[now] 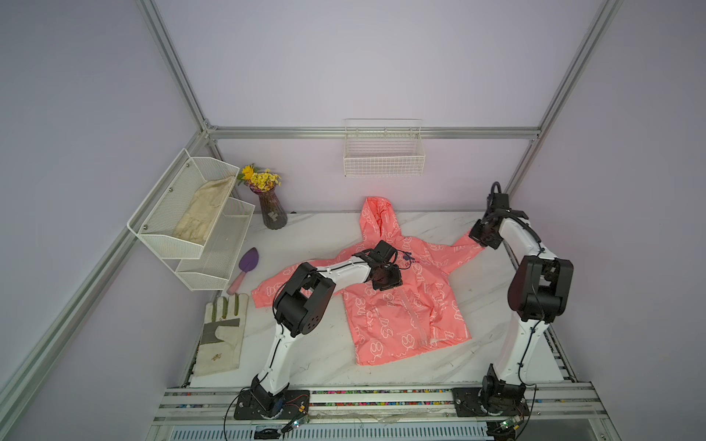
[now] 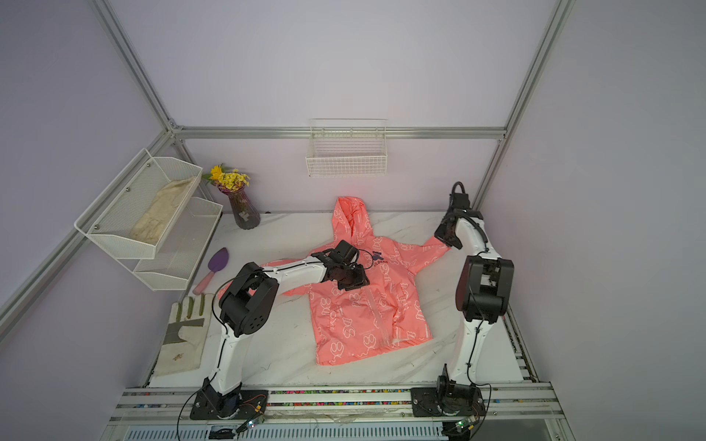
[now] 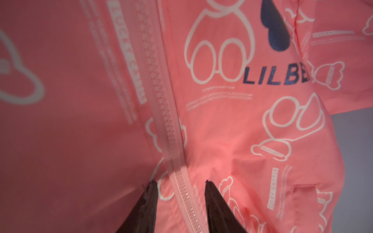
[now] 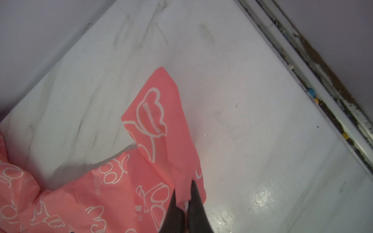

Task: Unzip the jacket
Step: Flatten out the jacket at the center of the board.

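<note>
Lying flat on the marble table (image 1: 317, 355), front up, hood toward the back wall: the jacket (image 1: 397, 324), zipper (image 3: 171, 139) closed. Over the chest, left gripper (image 3: 179, 184) spread, one finger on each side of the zipper. At the sleeve end, right gripper (image 4: 182, 189) pressed together, pinching the fabric.

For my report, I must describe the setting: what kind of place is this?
Probably a robot test cell staged as a home or garden corner: aluminium frame, marble-look table, vase of flowers, wall basket.
</note>
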You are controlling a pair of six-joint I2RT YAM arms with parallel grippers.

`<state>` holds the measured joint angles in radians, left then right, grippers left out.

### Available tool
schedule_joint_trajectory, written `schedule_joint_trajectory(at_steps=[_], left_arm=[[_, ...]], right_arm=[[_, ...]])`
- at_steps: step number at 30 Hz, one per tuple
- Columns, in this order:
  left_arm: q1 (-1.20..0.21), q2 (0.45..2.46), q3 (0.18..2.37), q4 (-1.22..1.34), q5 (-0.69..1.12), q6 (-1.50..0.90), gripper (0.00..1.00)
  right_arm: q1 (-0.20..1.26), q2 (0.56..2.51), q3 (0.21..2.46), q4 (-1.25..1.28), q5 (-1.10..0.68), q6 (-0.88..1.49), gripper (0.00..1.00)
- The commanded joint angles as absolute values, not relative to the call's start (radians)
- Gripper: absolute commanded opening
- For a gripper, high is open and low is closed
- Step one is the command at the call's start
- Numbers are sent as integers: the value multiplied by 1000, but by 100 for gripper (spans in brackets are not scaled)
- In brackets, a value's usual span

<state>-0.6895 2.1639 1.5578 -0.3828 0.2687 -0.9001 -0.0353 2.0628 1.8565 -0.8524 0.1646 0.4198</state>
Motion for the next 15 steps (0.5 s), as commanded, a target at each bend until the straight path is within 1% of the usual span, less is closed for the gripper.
schedule_joint_trajectory(at_steps=[1,2,4,5,6,7,8,9,10,11,12,15], left_arm=[[-680,2071,1490,-354,205,-920,41],[-678,2047,1472,-348,189,-919,43],[-676,2001,1438,-344,161,-914,49],[-676,1975,1418,-341,143,-908,50],[-676,1953,1400,-337,127,-903,51],[-676,1927,1379,-336,106,-902,53],[-675,1904,1359,-331,88,-899,54],[-675,1881,1340,-330,73,-898,55],[-673,1868,1327,-328,60,-895,56],[-673,1853,1314,-328,48,-891,58],[-670,1844,1305,-329,40,-888,58],[-662,1837,1294,-330,35,-882,58]], right_arm=[[176,2203,1954,-1019,403,325,0],[220,2249,1990,-1045,391,337,0],[269,2302,2027,-1058,256,370,0],[277,2310,2029,-1042,161,387,6],[280,2304,2016,-1017,89,402,17],[282,2288,1994,-982,28,420,33],[282,2270,1981,-959,-9,434,44],[283,2251,1977,-951,-38,443,51],[283,2235,1979,-949,-51,450,55],[281,2216,1987,-952,-61,448,60],[276,2191,1990,-943,-91,434,62],[232,2122,1967,-900,-222,437,63]])
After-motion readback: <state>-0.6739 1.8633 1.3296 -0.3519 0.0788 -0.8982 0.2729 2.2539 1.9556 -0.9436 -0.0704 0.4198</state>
